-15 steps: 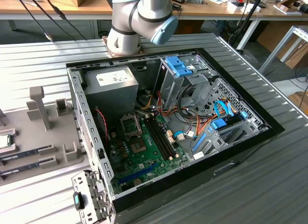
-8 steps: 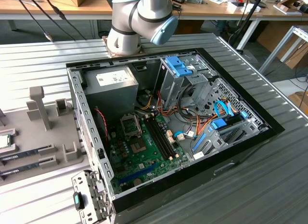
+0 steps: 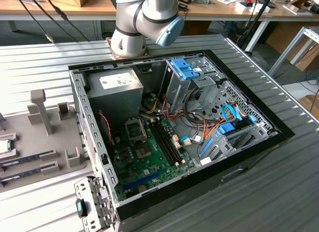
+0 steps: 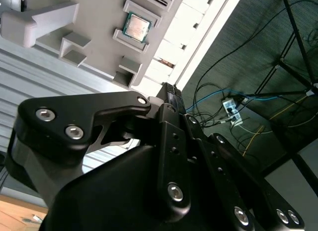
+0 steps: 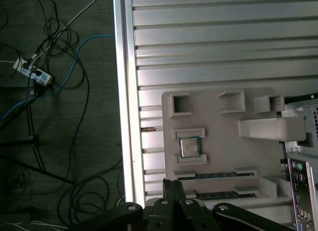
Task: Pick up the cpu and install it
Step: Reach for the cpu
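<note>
The cpu (image 5: 189,147), a small square chip with a silvery top, lies flat in a slot of the grey holder tray (image 5: 218,126). It also shows in the second wrist view (image 4: 137,27) and at the exterior view's far left edge (image 3: 4,146). My gripper (image 5: 173,184) hangs well above the tray with its black fingers (image 4: 170,89) together and nothing between them. It is apart from the cpu. The open computer case (image 3: 79,102) holds the green motherboard (image 3: 149,164), with a silvery socket frame (image 3: 135,129) near its middle.
Memory sticks (image 5: 213,176) lie in tray slots beside the cpu. A grey power-supply box (image 3: 117,85), blue drive cages (image 3: 187,70) and loose cables (image 3: 219,127) crowd the case. The ribbed table's edge (image 5: 124,92) borders a floor strewn with cables (image 5: 54,77).
</note>
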`<state>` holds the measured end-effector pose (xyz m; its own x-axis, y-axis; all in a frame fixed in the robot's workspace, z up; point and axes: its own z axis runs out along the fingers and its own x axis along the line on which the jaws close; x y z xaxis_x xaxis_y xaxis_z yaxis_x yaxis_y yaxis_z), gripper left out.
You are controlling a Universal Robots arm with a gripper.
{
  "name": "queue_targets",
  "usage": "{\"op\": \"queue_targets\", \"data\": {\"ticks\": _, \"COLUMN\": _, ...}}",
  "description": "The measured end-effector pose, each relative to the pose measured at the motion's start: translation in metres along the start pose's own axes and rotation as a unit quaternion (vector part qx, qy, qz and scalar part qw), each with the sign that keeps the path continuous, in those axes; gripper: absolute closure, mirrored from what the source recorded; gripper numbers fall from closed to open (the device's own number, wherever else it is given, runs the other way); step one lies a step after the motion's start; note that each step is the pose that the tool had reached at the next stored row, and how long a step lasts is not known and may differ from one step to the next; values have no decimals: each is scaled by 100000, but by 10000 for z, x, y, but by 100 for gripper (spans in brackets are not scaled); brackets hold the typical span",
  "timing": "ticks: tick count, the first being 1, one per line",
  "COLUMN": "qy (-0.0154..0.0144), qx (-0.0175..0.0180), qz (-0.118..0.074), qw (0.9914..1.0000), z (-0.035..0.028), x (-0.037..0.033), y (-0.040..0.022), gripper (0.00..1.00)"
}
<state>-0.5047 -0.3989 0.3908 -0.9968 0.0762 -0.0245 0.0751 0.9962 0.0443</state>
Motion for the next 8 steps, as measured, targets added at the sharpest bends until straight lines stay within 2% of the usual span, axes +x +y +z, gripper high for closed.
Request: {"op": "queue_targets", "data": {"ticks": 8, "qy": 3, "qx": 2, "qz": 1, "qw": 100000, "z": 0, "x": 26, "y": -2, "gripper": 89}}
